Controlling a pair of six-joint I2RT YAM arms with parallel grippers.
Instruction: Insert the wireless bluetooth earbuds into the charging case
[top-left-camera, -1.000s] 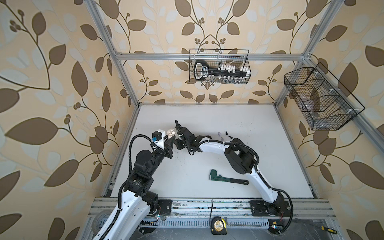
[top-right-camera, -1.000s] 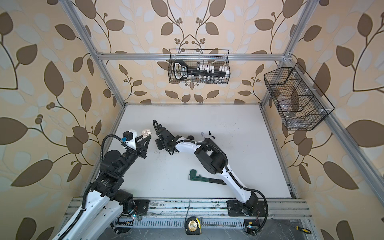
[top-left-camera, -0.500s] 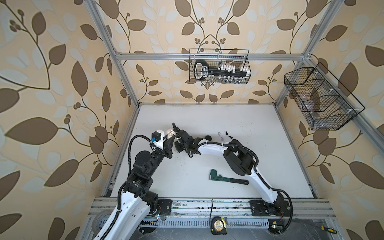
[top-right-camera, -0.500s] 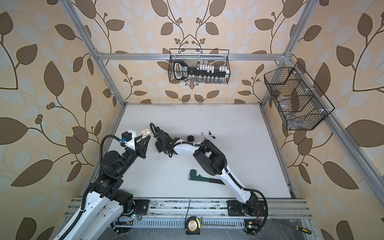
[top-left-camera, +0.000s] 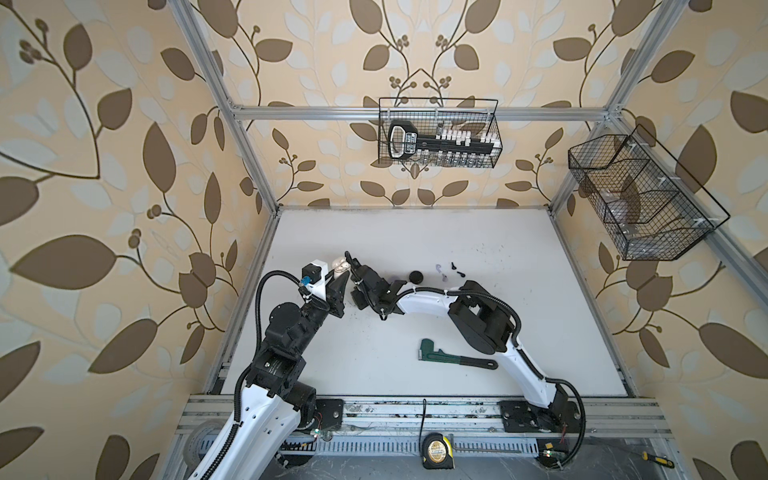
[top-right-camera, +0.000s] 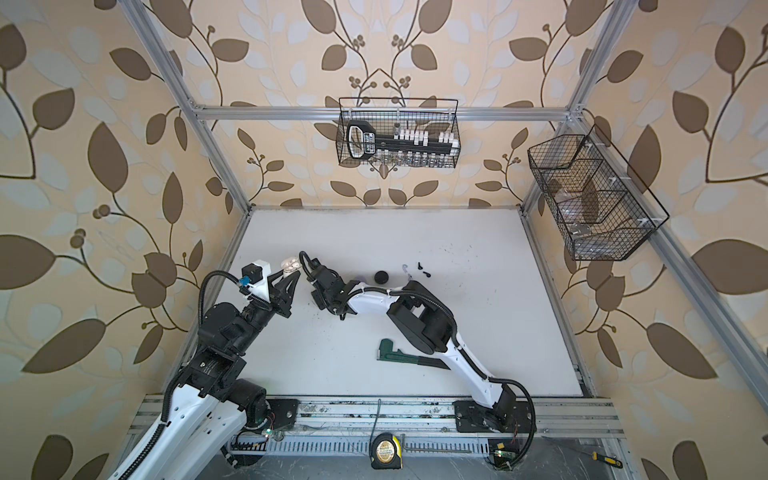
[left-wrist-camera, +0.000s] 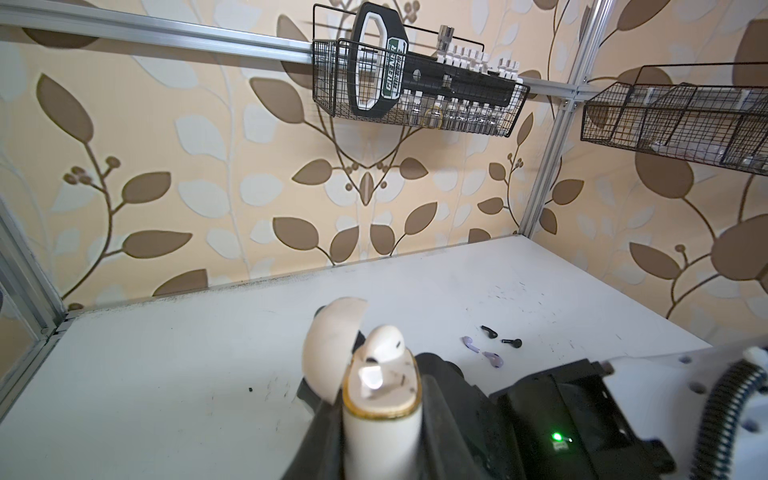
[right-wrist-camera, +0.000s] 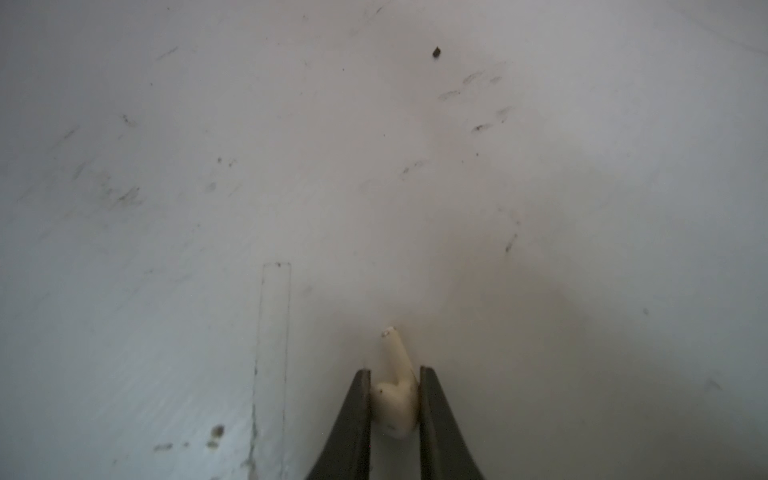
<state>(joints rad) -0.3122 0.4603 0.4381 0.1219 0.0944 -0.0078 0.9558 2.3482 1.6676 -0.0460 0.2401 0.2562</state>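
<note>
The left tool (top-left-camera: 338, 279) is clenched on the body of a white charging case (left-wrist-camera: 380, 432), holding it upright above the left part of the table (top-left-camera: 415, 232). The case's lid (left-wrist-camera: 332, 345) stands hinged open, and one seated white earbud (left-wrist-camera: 384, 343) sits in a socket with its rounded head poking above the gold-edged rim.

Just beside it, the right tool (right-wrist-camera: 395, 399) is closed on the second white earbud (right-wrist-camera: 395, 374), gripping the bulb between its two dark fingers (right-wrist-camera: 357, 415) while the stem sticks out past the tips toward the table (whether the stem touches the surface, the right wrist view does not settle).

Farther back on the table lie two pale lavender earbuds (left-wrist-camera: 469, 343) (left-wrist-camera: 493, 358) and, just beyond them, two black earbuds (left-wrist-camera: 489, 331) (left-wrist-camera: 512, 342), all four loose and close together but apart from each other. A round black charging case (top-left-camera: 416, 276) rests shut between that cluster and the right arm's wrist.

A green pipe wrench (top-left-camera: 453, 357) lies flat near the front of the table, partly under the right arm.
</note>
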